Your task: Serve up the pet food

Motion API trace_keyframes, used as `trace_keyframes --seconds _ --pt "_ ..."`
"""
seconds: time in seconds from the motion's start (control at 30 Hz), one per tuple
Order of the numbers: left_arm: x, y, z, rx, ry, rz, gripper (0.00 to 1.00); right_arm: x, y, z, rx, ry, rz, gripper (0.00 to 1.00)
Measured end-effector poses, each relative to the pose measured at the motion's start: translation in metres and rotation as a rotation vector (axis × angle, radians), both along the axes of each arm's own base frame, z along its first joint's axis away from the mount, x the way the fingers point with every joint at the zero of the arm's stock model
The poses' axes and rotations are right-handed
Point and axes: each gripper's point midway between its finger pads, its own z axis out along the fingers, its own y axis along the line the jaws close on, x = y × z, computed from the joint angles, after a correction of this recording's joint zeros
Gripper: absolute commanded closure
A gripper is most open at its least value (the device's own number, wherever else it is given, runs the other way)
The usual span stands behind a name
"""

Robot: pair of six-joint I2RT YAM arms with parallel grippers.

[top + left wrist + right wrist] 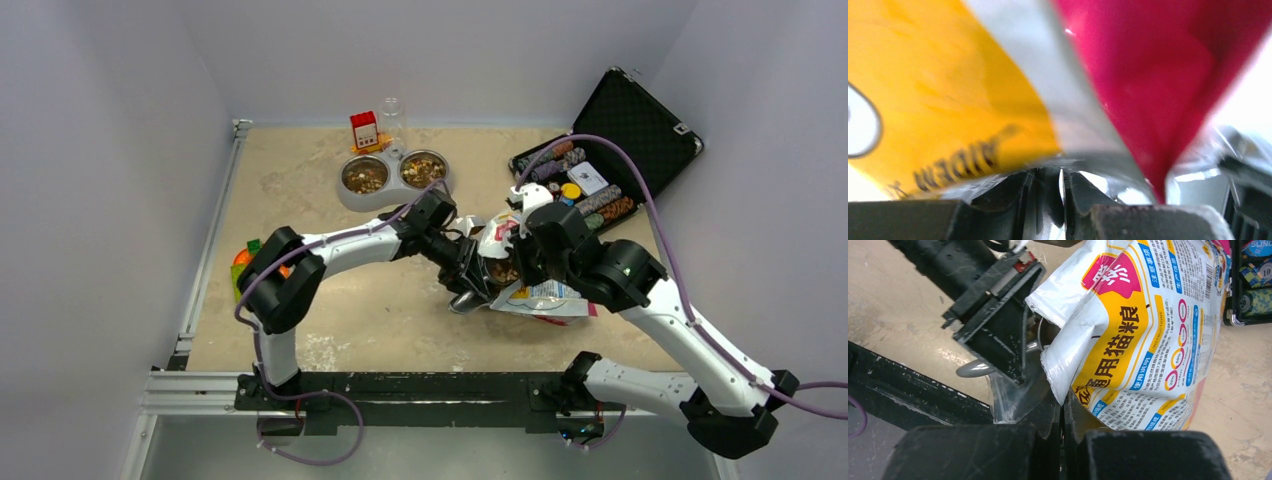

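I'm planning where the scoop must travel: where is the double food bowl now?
In the top view, the grey double bowl sits far back on the table, near its middle, just before the red-and-white box and clear glass.

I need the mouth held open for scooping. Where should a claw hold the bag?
Pinch the white upper lip of the bag, coming from above on the right: that film is thin and stands raised, and the left claw fills the left side.
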Motion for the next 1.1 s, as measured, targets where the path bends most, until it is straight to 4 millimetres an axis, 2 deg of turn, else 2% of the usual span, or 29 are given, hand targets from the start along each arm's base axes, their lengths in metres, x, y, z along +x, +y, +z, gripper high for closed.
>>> trace_keyframes --seconds 0.17,0.3,0.47,0.6,0.7,0.8,0.93,1.1 --pt "-0.008 0.003 0.047 -0.202 -0.058 0.011 1.0 0.001 -0.01 0.006 -0.001 -0.041 -0.034 1.0" --pt "-0.015 0.007 0.066 -0.307 -0.062 0.008 1.0 0.002 -0.016 0.01 0.0 -0.061 -0.052 1.0" --pt "-0.025 0.022 0.066 -0.33 -0.049 0.018 1.0 0.002 -0.021 0.013 0.013 -0.073 -0.069 1.0" --pt "-0.035 0.038 0.075 -0.314 -0.079 0.008 1.0 0.0 -0.025 0.015 0.019 -0.079 -0.077 1.0" --pt "-0.033 0.036 0.073 -0.294 -0.083 -0.007 1.0 0.0 -0.026 0.016 0.02 -0.08 -0.078 1.0" --pt "-0.025 0.03 0.062 -0.262 -0.078 -0.003 1.0 0.0 -0.026 0.015 0.019 -0.079 -0.078 1.0" --pt "-0.028 0.039 0.049 -0.205 -0.054 0.02 1.0 0.0 -0.025 0.015 0.019 -0.077 -0.078 1.0" --pt "-0.026 0.038 0.048 -0.207 -0.047 0.035 1.0 0.0 -0.026 0.016 0.02 -0.079 -0.083 1.0"
